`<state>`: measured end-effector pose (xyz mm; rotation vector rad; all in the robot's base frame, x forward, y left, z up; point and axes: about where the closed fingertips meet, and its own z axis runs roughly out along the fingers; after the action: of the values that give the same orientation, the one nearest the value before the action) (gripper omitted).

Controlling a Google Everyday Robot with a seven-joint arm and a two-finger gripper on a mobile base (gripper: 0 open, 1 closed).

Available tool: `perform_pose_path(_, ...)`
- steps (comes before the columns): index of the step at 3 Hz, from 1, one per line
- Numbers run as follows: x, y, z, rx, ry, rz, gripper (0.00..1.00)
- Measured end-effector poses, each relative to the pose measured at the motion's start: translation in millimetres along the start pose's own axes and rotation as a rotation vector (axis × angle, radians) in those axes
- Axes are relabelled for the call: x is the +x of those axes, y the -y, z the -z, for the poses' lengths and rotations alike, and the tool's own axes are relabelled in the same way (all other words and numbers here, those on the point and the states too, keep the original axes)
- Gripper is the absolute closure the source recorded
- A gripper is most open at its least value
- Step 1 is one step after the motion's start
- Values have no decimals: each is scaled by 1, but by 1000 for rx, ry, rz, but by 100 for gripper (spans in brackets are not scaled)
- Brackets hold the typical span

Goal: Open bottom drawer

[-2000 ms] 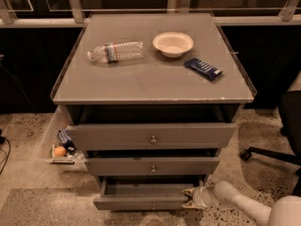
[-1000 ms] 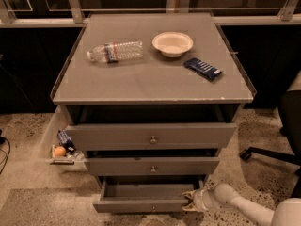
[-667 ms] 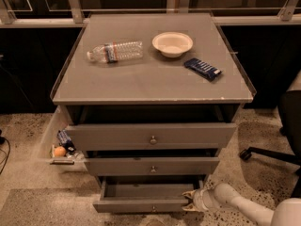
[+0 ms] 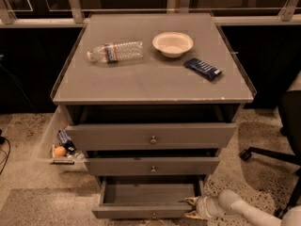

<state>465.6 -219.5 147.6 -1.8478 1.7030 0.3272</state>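
Bottom drawer [image 4: 146, 194] lowest of three under bench [image 4: 141, 86], standing partly pulled out, inside bare | end effector [image 4: 190, 208] at drawer's right front corner, fingers parted astride end of front panel | drawer extends leftward from end effector, long axis left-right | judged: remaining pull runs straight out toward camera.

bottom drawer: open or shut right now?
Open. The bottom drawer is pulled out beyond the middle drawer, its grey inside showing. The gripper sits at its right front corner.
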Motion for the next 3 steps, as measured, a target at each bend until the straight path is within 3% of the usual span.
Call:
perform_pose_path(1,-1,-17,3,-12,6,0,84)
perform_pose_path(2,-3,-16,6,-12,6,0,96)
perform_pose_path(3,-3,-16,6,-13,6,0,77)
